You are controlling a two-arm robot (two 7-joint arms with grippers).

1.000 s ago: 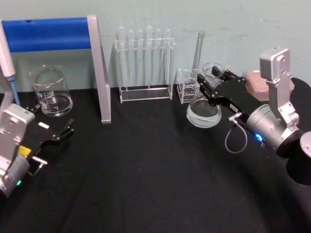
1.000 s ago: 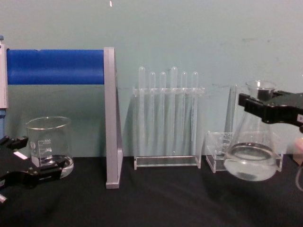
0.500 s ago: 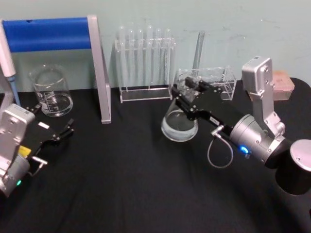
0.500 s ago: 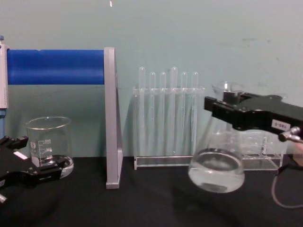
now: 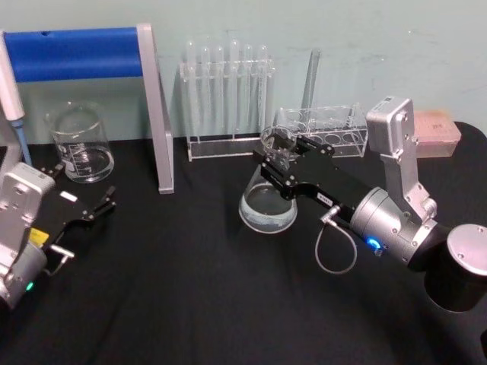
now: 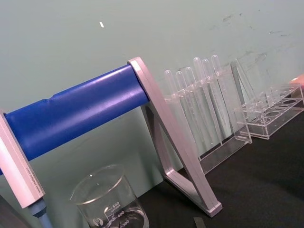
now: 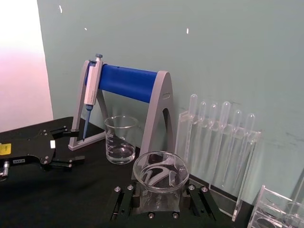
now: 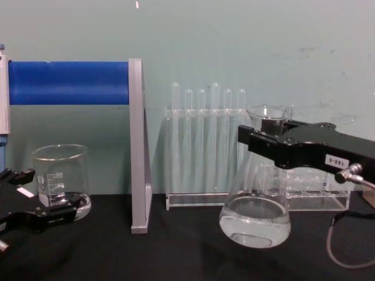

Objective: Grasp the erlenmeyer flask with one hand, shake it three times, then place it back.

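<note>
The erlenmeyer flask (image 5: 268, 204) is clear glass with a little clear liquid in its wide base. It hangs tilted just above the black table (image 5: 190, 289), right of centre. My right gripper (image 5: 280, 161), the hand, is shut on its neck just under the flared rim. From the side, the flask (image 8: 255, 218) hangs in front of the racks with the black right gripper (image 8: 265, 141) clamped across its neck. The right wrist view looks down into the flask's rim (image 7: 160, 172) between the fingers. My left gripper (image 5: 85, 199) rests open at the table's left, beside the beaker.
A glass beaker (image 5: 80, 146) stands at the back left under a blue-barred pipette stand (image 5: 84, 52) holding a pipette (image 5: 12, 99). A test tube rack (image 5: 227, 103) and a low clear rack (image 5: 326, 128) line the back wall. A pink box (image 5: 435, 131) sits at the far right.
My right gripper has carried the flask from the back right leftwards and nearer to me. The left arm has not moved.
</note>
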